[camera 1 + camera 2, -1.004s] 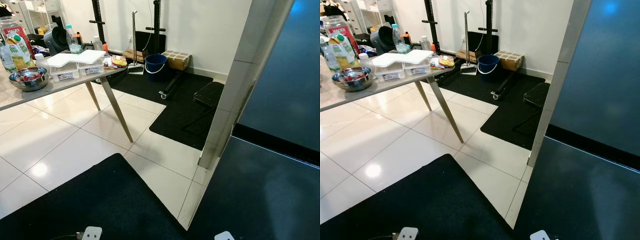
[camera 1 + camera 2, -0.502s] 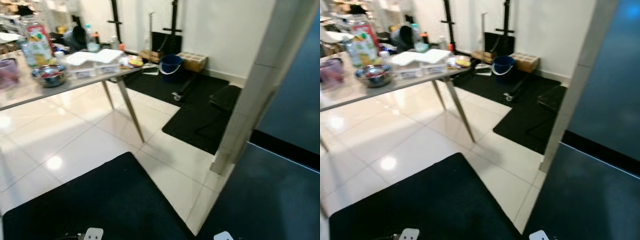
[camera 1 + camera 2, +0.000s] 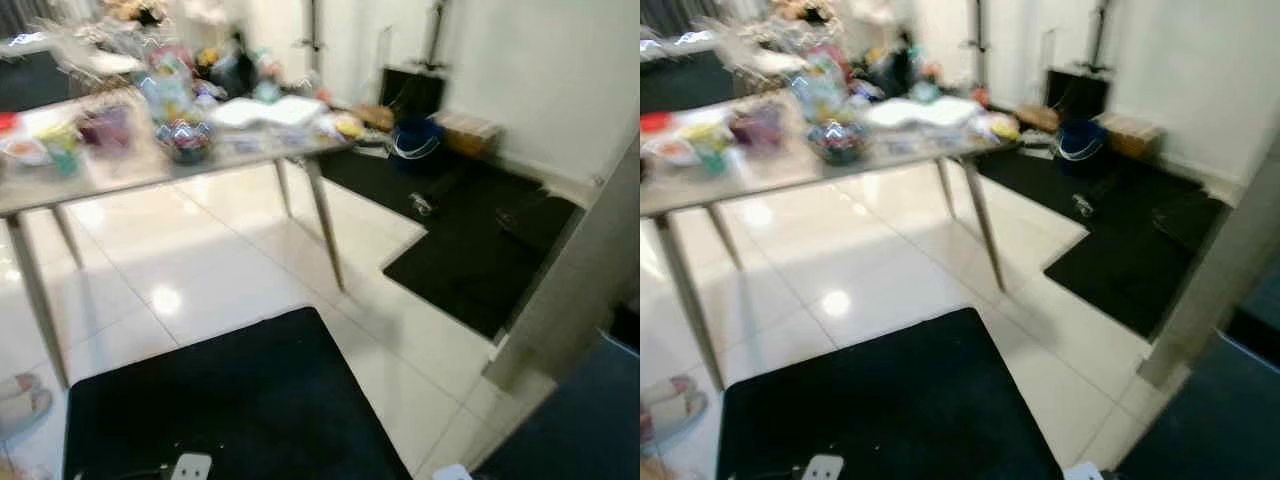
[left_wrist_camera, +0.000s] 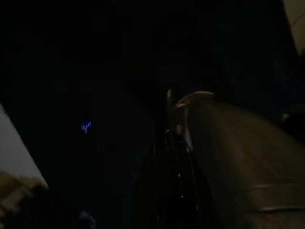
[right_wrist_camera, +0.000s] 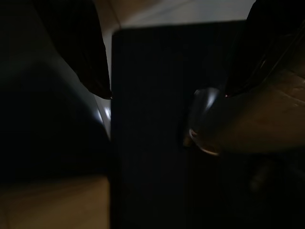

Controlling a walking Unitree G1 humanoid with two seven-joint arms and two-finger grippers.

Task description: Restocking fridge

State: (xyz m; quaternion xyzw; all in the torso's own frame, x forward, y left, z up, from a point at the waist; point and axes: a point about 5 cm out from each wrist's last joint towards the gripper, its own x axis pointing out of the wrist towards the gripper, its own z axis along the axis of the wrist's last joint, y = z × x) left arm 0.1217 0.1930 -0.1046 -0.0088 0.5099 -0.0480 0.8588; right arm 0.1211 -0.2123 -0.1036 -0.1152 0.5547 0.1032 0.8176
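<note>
White floor tiles [image 3: 230, 260] lead to the cluttered bench [image 3: 120, 175], ahead on the robot's left, where blurred groceries [image 3: 835, 140] crowd its far edge. Neither tool's opening can be told.

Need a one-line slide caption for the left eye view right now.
Blurred head view: cluttered grey table on white tiles, black mat in front, blue bucket by the far wall.
</note>
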